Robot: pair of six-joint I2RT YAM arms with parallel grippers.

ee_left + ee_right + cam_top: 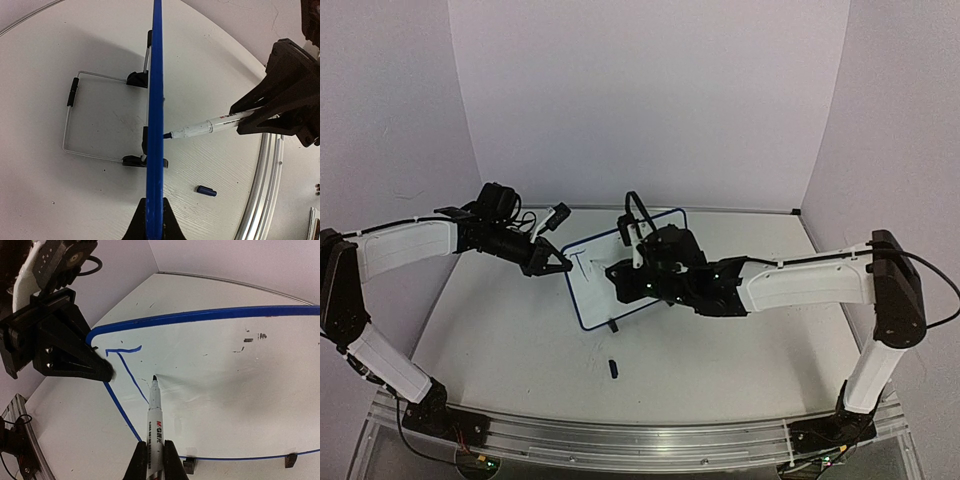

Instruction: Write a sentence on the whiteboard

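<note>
Whiteboard [592, 292] mid-table, propped on edge, long axis running near-left to far-right. Left gripper [154, 207] pinching its left rim. Right gripper [155, 452] clamped on marker [154, 412], tip pointing into the board face, seemingly touching, just right of the sentence [125, 360], a lone T.

Blue handwritten letter "T" [131, 374] on whiteboard [240, 405], red "M&G" logo on marker [154, 415] barrel, remaining print illegible

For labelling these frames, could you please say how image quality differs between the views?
Top external: evenly lit but soft, the whiteboard small; left wrist: fisheye bends the table edge, marker crisp; right wrist: sharp marker tip, a faint grey shadow beside it.
</note>
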